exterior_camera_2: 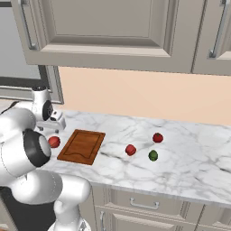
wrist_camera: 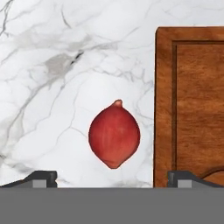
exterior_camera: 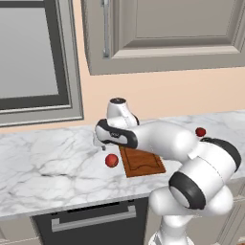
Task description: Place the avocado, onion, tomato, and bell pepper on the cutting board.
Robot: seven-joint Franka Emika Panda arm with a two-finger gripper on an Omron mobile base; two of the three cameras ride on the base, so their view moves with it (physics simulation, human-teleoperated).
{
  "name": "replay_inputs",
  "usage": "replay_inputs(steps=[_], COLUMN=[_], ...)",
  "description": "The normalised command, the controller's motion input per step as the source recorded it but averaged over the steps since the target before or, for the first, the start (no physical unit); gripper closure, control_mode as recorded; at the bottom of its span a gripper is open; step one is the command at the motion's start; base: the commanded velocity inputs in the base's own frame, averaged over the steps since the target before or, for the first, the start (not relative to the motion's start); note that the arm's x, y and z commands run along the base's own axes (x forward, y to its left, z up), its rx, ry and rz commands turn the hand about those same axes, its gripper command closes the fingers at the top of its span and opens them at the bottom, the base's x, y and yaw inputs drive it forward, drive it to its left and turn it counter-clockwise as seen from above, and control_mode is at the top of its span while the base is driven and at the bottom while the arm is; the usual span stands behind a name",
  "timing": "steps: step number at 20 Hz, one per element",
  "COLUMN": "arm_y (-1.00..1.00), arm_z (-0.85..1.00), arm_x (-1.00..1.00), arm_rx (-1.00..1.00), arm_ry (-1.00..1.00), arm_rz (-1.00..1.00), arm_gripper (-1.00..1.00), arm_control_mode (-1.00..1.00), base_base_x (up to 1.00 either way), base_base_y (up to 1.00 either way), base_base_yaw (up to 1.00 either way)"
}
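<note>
Hovering gripper (wrist_camera: 112, 177) above onion (wrist_camera: 114, 135); jaws spread wide

White marble counter (exterior_camera_2: 189, 167) carrying a wooden cutting board (exterior_camera_2: 82, 146), a red onion (exterior_camera_2: 54, 141) just left of it, and, to its right, two red items (exterior_camera_2: 131, 150) (exterior_camera_2: 157, 137) and a green avocado (exterior_camera_2: 153, 155).

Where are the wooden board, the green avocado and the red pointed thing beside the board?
Cutting board (exterior_camera_2: 82, 145): right base view, middle of its flat top.
Avocado (exterior_camera_2: 153, 155): right base view, middle of the green lump.
Red onion (wrist_camera: 114, 134): hand view, middle of its rounded body, on the counter beside the board.
</note>
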Motion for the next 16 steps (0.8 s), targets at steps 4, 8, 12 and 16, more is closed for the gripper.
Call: replay_inputs(steps=[4, 8, 12, 16], arm_y=[0.00, 0.00, 0.00, 0.00], arm_z=[-0.31, -0.31, -0.31, -0.34], arm_x=[0.01, 0.06, 0.01, 0.00], arm_rx=[0.00, 0.00, 0.00, 0.00], arm_ry=[0.03, 0.02, 0.00, 0.00], arm_rz=[0.00, 0.00, 0.00, 0.00], arm_gripper=[-1.00, -1.00, -1.00, -1.00], arm_control_mode=[-1.00, -1.00, -1.00, -1.00], base_base_x=[0.00, 0.00, 0.00, 0.00], base_base_y=[0.00, 0.00, 0.00, 0.00], base_base_yaw=[0.00, 0.00, 0.00, 0.00])
